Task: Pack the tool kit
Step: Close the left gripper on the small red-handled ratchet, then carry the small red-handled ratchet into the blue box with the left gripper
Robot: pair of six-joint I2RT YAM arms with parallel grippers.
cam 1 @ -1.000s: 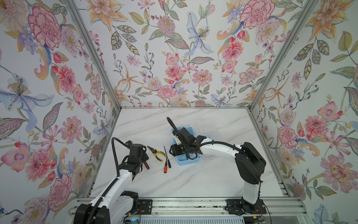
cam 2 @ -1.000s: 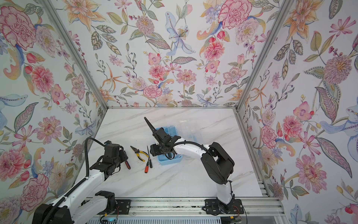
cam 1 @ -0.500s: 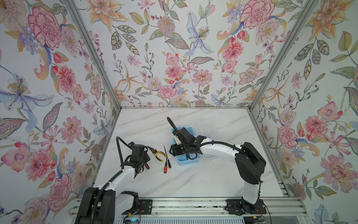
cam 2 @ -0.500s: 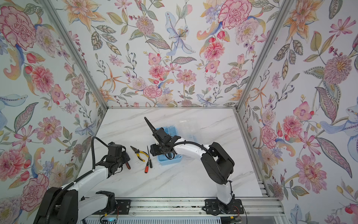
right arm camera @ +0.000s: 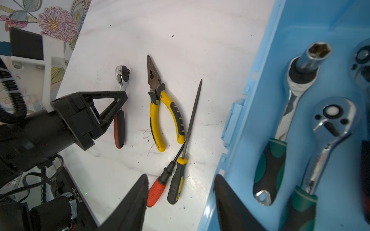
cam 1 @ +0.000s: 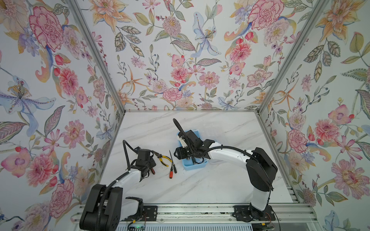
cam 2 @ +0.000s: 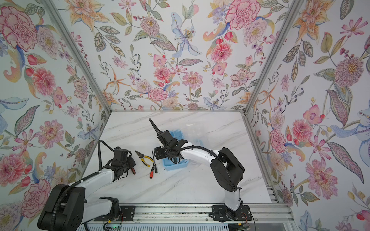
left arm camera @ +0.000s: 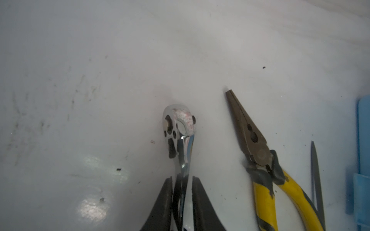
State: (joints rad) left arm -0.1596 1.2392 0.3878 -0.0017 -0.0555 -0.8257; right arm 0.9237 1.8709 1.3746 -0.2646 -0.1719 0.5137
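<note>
The light-blue tool kit [cam 1: 195, 166] [cam 2: 176, 165] stands open mid-table, with chrome ratchets [right arm camera: 296, 90] [right arm camera: 330, 124] lying inside. To its left lie the yellow-handled pliers [cam 1: 164, 159] [left arm camera: 260, 154], an orange screwdriver [cam 1: 171, 174] [right arm camera: 156, 192] and a black one [right arm camera: 177, 180]. Furthest left, a small chrome ratchet [left arm camera: 180, 124] [right arm camera: 119, 78] with a red-black handle rests on the table. My left gripper [left arm camera: 181, 178] [cam 1: 149, 164] is closed in on its shank just behind the head. My right gripper [right arm camera: 181, 177] [cam 1: 181, 154] hangs open over the kit's left rim, holding nothing.
Floral walls close in the marble table [cam 1: 200, 186] on three sides. The left wall runs close beside my left arm. The kit's clear lid [cam 2: 192, 130] lies open to the right of the box, only faintly visible. My right arm's elbow [cam 1: 260, 170] stands right of the kit.
My left gripper has dropped lower over the small ratchet and its jaws have narrowed around the shank. The right arm has risen slightly; the other tools have not moved.
</note>
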